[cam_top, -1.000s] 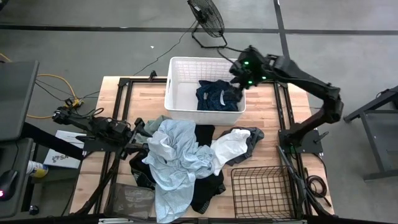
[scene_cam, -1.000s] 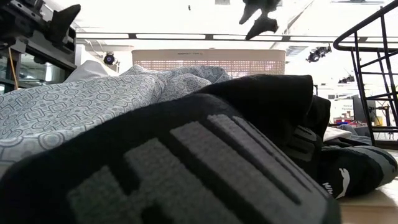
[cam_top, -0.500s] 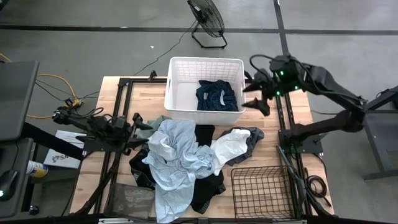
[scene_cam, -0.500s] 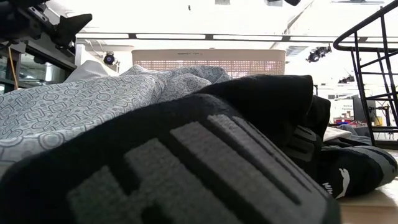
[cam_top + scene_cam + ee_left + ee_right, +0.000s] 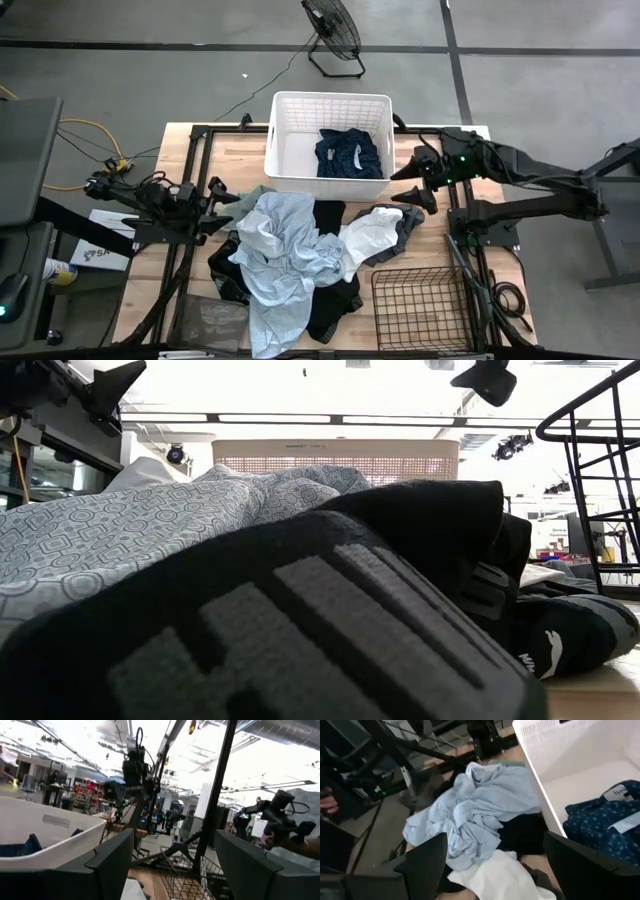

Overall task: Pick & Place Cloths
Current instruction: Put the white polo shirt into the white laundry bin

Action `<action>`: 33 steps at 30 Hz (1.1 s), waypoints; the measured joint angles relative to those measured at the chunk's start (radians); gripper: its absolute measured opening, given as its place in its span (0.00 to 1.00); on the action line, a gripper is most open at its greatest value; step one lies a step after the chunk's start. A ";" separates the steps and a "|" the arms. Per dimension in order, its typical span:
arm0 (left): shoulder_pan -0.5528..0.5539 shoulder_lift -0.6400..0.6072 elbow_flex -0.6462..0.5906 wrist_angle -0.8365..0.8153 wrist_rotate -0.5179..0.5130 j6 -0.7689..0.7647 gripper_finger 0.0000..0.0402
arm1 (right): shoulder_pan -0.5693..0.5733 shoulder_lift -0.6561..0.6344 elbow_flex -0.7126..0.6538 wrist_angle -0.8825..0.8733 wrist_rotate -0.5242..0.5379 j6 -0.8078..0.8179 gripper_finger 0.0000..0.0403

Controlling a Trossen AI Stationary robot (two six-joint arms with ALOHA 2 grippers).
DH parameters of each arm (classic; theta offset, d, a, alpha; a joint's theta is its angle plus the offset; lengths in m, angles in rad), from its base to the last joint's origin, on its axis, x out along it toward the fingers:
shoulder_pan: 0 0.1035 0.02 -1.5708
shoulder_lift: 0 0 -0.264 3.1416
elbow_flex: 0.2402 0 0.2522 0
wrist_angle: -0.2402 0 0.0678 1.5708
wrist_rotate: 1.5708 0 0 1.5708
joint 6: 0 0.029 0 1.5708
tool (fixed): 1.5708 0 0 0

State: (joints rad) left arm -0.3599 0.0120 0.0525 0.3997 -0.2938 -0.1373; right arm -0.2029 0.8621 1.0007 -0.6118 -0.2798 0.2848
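My right arm has swung off the white laundry basket [image 5: 330, 140] to its right side, so that drop's done. Pile on table [image 5: 165, 270] remains: light blue cloth [image 5: 280, 255], black cloth [image 5: 335, 300], white-grey cloth [image 5: 370, 235]. Basket holds navy dotted cloth [image 5: 350, 152]; wire basket [image 5: 420, 308] empty. Right gripper [image 5: 412, 185] wide open, empty; left gripper [image 5: 222, 205] open w/ nothing, at pile's left edge.
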 joint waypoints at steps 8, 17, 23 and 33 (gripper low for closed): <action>0.000 0.102 0.001 0.058 -0.104 -0.040 0.68 | 0.067 -0.098 -0.117 0.202 0.018 0.000 0.80; 0.000 0.382 0.080 0.198 -0.162 -0.077 0.68 | 0.086 -0.204 -0.339 0.489 0.007 0.036 0.80; 0.000 0.622 0.230 0.200 -0.176 -0.055 0.68 | 0.086 -0.334 -0.546 0.703 -0.014 0.114 0.80; 0.001 0.935 0.426 0.197 -0.244 -0.189 0.68 | 0.086 -0.622 -0.762 0.792 0.042 0.185 0.80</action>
State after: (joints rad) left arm -0.3590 0.9472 0.4781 0.5968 -0.5383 -0.3265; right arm -0.1173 0.2399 0.2385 0.1803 -0.2382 0.4698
